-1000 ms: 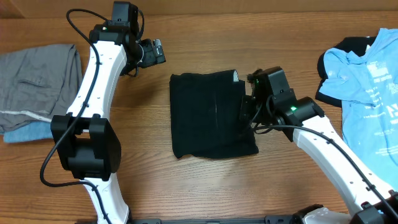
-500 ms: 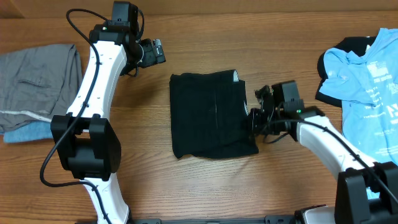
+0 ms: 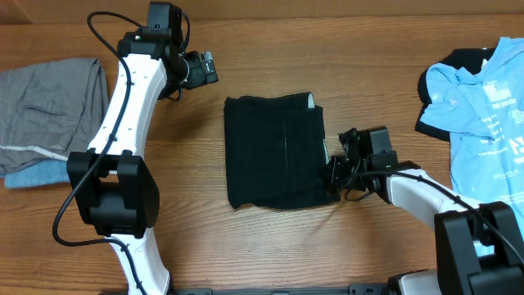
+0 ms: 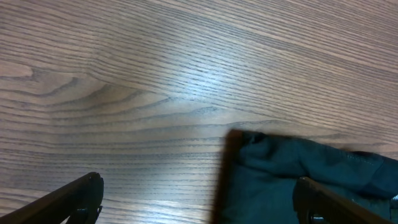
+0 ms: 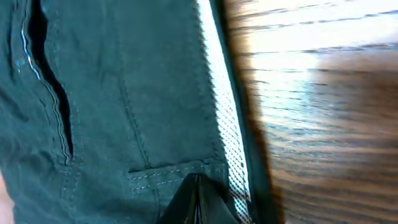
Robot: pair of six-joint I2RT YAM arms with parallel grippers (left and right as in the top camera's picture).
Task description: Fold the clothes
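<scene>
Two fingers of the right gripper [image 3: 333, 174] are pressed fully together at the lower right edge of the black shorts [image 3: 278, 150], beside the pale waistband [image 5: 217, 106] — whether cloth is pinched cannot be told. The left gripper [image 3: 206, 69] is spread wide over the table [image 3: 270, 246], near the shorts' far left corner. The shorts are laid folded at mid-table — a light blue T-shirt [image 3: 483, 123] is seen at the right, a grey piece [image 3: 49, 106] and a blue piece [image 3: 37, 174] at the left.

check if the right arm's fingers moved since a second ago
Yes. In the overhead view the right fingers have slid down the right edge of the black shorts, from about the middle to the lower part.
</scene>
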